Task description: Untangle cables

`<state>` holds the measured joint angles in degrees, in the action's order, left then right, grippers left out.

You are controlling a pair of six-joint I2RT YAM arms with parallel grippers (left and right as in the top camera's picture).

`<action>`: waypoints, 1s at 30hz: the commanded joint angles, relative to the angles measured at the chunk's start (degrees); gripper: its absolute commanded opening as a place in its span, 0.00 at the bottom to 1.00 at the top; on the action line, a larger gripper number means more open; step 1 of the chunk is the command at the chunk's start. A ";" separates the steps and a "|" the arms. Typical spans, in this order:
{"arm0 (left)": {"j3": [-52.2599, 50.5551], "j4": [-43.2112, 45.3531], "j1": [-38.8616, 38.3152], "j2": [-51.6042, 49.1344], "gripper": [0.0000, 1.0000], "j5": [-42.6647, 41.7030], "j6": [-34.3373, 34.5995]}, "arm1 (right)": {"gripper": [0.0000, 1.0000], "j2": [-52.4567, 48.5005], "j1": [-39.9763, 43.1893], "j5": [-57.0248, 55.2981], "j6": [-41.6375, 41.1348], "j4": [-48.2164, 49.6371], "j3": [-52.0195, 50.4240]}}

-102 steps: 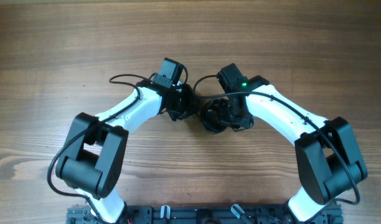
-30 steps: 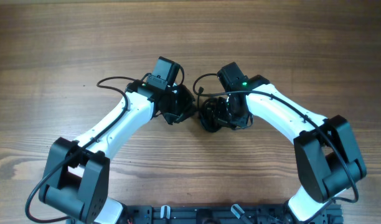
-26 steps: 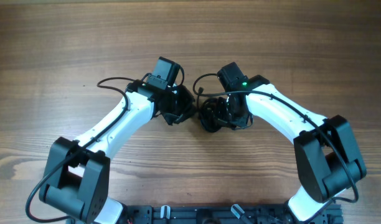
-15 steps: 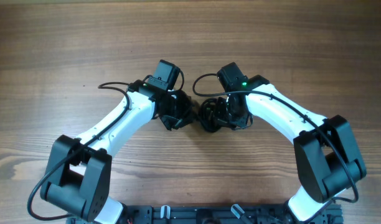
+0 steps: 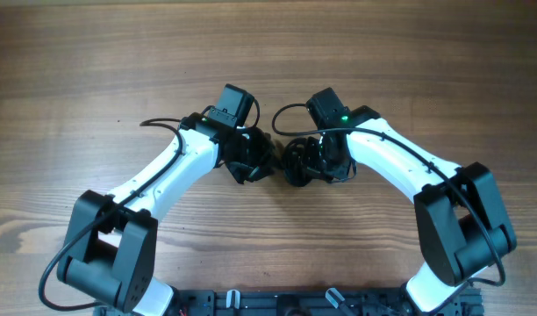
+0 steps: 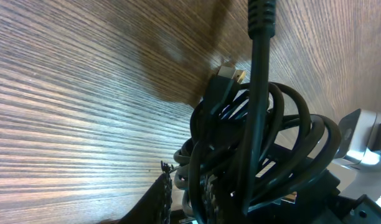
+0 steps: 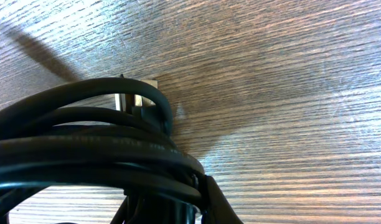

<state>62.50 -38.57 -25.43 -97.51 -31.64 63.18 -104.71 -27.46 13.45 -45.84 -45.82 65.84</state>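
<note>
Left hand point(image 5: 251, 162) had edged higher, beside the cables point(image 5: 295, 164), its grip undeterminable; right hand point(image 5: 317, 162) was clamped on them. Advised: draw one strand out slowly, bundle anchored.

Overhead, centre: cables point(image 5: 290, 165) sit mostly under left arm point(image 5: 176, 171) & right arm point(image 5: 391, 158) ends; we can't sep. strands. Left wrist cam: they're cut off at bottom edge. Right wrist cam: cables run off left/bottom, plug point(image 7: 127, 101) half hidden.

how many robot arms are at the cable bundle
2: the left arm comes in from the left, the right arm from the right, both meeting at the cables mid-table. No others in view.
</note>
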 commanded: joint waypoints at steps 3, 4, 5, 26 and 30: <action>-0.68 1.09 -0.22 -0.66 0.20 -1.90 2.08 | 0.05 -0.81 0.02 1.03 -0.66 0.35 1.20; -0.68 1.16 -0.22 -0.66 0.20 -1.75 2.08 | 0.05 -0.81 0.02 1.03 -0.63 0.37 1.20; -0.68 1.16 -0.22 -0.66 0.20 -1.75 2.08 | 0.05 -0.81 0.00 1.03 -0.66 0.37 1.20; -0.68 5.22 -2.80 -1.92 0.04 -1.20 4.79 | 0.05 -0.81 0.00 1.22 0.70 0.57 1.22; -0.68 8.59 0.52 -1.92 0.04 -10.27 4.59 | 0.05 -0.83 0.02 1.18 2.25 0.50 1.20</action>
<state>62.15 -32.77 -27.11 -98.74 -31.92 67.68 -104.81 -26.94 12.82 -45.80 -45.78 65.84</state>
